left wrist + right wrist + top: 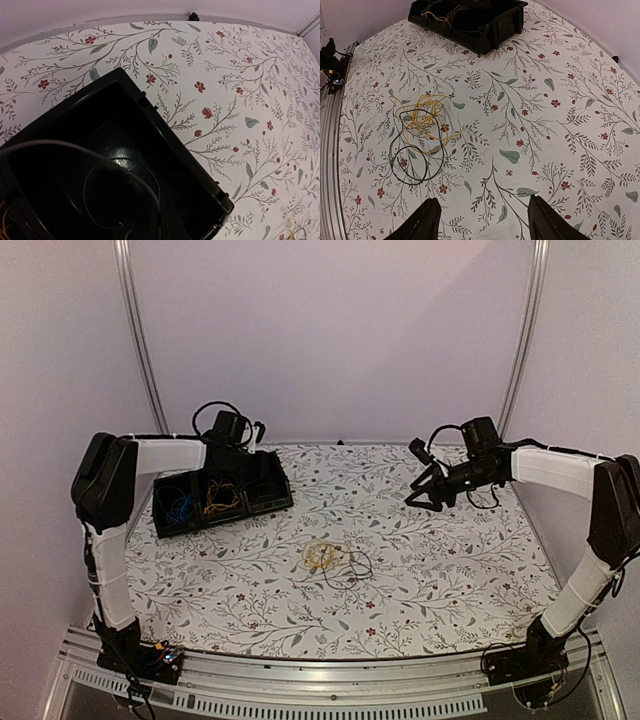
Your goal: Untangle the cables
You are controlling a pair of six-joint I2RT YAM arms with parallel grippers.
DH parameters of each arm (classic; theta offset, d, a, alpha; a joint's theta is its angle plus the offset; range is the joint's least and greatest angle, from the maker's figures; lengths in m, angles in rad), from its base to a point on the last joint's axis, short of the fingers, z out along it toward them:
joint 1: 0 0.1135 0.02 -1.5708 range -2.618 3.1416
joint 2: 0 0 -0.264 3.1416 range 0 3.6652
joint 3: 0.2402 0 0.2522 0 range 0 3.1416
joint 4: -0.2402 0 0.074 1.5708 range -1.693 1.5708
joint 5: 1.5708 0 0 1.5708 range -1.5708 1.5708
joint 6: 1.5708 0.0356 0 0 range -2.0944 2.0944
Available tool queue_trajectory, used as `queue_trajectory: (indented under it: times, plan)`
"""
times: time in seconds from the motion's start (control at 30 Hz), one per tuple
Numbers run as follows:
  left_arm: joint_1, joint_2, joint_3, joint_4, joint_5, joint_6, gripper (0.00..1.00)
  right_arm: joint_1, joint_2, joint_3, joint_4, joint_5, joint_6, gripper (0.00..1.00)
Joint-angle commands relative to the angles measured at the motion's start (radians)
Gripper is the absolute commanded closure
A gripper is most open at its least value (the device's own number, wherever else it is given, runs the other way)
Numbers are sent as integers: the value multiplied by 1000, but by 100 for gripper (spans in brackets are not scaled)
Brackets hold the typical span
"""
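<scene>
Cables (422,135), loose loops, yellow coil (426,117) overlapping black loop (415,160), seemingly interlaced

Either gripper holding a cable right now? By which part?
Right gripper: open, empty. Left gripper: shut over the black tray, fingers out of view; hold cannot be told.

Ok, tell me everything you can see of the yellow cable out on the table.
The yellow cable is a thin, flexible wire in several loose, overlapping loops, lying flat on the floral tablecloth near the table's middle, clear of the black tray. A thin black cable overlaps its loops, tangled with it; nothing else touches it.
</scene>
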Motion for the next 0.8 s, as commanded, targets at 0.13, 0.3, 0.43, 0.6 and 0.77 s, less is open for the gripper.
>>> queue_trajectory:
  times: [0.13,0.3,0.43,0.6,0.77]
  plan:
    - [9,78,83,-94,33,-8,100,3,22,41,-45,-26,-16,37]
    - [2,121,168,-111,103,12,100,3,28,44,-50,-28,-18,37]
    - [-11,107,177,-68,163,23,100,3,33,49,-57,-26,-21,37]
    - [0,79,122,11,102,21,100,3,34,50,-61,-24,-23,37]
    - [24,86,95,2,81,-1,100,4,32,50,-65,-24,-24,37]
